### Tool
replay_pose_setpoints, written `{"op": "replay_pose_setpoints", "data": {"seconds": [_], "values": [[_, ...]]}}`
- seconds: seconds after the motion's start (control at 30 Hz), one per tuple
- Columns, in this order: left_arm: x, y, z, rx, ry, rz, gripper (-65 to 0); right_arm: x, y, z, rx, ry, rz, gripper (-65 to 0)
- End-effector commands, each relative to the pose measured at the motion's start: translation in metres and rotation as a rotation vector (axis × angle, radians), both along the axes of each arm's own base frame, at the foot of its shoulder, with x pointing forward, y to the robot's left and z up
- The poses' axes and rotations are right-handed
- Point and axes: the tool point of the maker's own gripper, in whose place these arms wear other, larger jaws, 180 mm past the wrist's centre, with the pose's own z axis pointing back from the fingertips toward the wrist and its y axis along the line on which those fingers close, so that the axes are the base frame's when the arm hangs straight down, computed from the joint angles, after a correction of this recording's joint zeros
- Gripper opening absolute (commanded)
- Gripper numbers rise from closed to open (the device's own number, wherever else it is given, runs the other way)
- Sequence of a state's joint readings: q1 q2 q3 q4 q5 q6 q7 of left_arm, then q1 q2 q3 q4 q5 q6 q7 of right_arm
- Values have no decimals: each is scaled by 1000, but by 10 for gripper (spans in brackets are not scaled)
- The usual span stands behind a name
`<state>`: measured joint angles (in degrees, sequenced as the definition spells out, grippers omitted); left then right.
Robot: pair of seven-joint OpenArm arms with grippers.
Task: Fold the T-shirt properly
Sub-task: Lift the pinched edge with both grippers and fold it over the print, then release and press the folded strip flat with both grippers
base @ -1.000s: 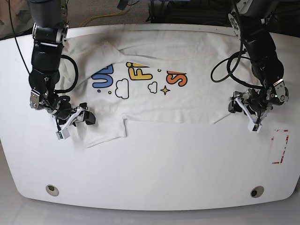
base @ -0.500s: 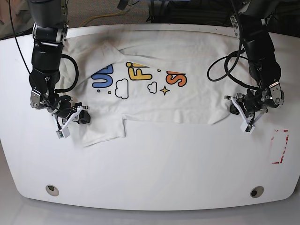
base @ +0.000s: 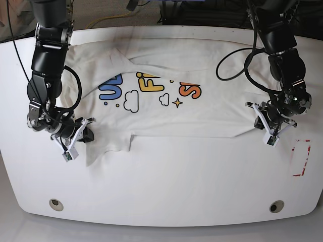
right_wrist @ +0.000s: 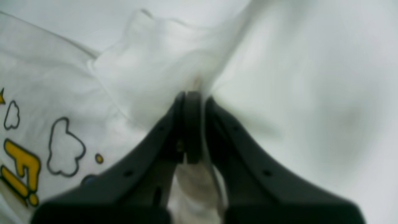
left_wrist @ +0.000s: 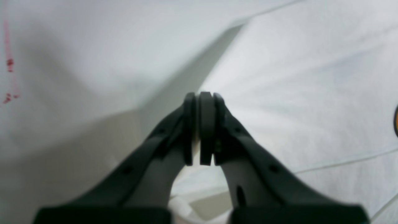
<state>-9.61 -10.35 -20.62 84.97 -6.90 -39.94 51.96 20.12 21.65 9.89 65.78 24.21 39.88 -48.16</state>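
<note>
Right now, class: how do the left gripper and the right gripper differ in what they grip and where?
The left gripper pinches the T-shirt at its plain end; the right gripper pinches by the sleeve. Around the right gripper the cloth bunches into folds; beside the left gripper it lies smoother. Both are shut on cloth at the shirt's near edge.

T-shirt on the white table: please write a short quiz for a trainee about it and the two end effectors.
1. True or false: the T-shirt lies with its print facing up.
2. What does the right end effector pinch?
3. The left end effector is: A wide open, B shut at the shirt's edge, C above a bowl.

Key: 1 true; 2 a bunch of white T-shirt cloth; 3 B.
</note>
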Motion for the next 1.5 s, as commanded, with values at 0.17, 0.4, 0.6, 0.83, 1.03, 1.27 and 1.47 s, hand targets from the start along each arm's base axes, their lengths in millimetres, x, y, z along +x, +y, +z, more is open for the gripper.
{"op": "replay_pose_setpoints", "data": {"seconds": [0.17, 0.4, 0.6, 0.83, 1.03, 1.27, 1.47], "values": [[-9, 2, 28, 62, -87, -25, -650, -8, -3, 46, -128, -110, 72, -650], [-31, 0, 29, 104, -88, -44, -650, -44, -30, 62, -210, -115, -5, -650], [-51, 3, 34, 162, -90, -71, -650, -79, -36, 63, -270, -84, -29, -650], [-78, 0, 32, 207, -64, -101, -650, -120, -26, 55, -295, -59, -22, -650], [-103, 2, 15, 213, 3, -112, -650, -153, -32, 36, -287, 15, -56, -650], [-130, 9, -2, 240, 85, -138, -643, -187, -36, 15, -283, 107, -64, -434], [-133, 9, -4, 240, 95, -139, -353, -194, -39, 16, -271, 106, -108, -258]]}}
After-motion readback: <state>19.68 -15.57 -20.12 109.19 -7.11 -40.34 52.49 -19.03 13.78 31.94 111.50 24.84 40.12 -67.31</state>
